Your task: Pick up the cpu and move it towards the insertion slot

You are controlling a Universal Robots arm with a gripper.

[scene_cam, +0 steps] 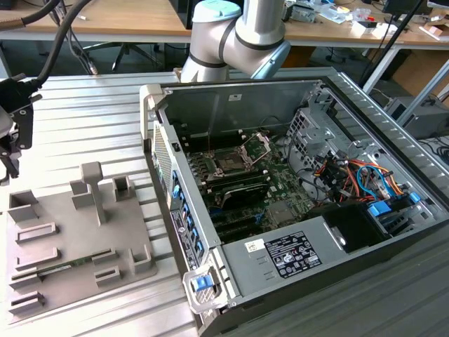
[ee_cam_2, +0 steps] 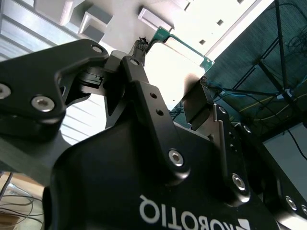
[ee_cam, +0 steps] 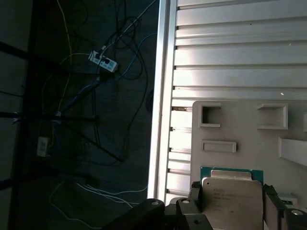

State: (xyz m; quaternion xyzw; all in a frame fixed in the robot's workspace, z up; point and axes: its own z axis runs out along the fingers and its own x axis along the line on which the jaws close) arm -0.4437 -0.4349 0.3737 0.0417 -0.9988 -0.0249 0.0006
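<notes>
Broadly, a ribbed metal table (scene_cam: 91, 119) carries an open computer case (scene_cam: 295, 210), with a grey plastic tray (scene_cam: 66, 235) of moulded recesses at the exterior view's left. Inside the case, on green circuit board, sits the insertion slot (scene_cam: 230, 163), a dark square socket in a silver frame with its load plate tipped up. The black gripper (ee_cam: 232, 191) hangs over the tray, well apart from the case. Its jaws are closed to the width of the cpu (ee_cam: 232, 201) and press on two opposite edges of it. The chip is held high above the tray, and both wrist views show it.

The cpu is a small, flat square with a matte silver lid on a thin green base. It looks light and stiff. The smooth metal may be slippery and the underside is likely delicate, so the side edges seem the safest place to hold it.
</notes>
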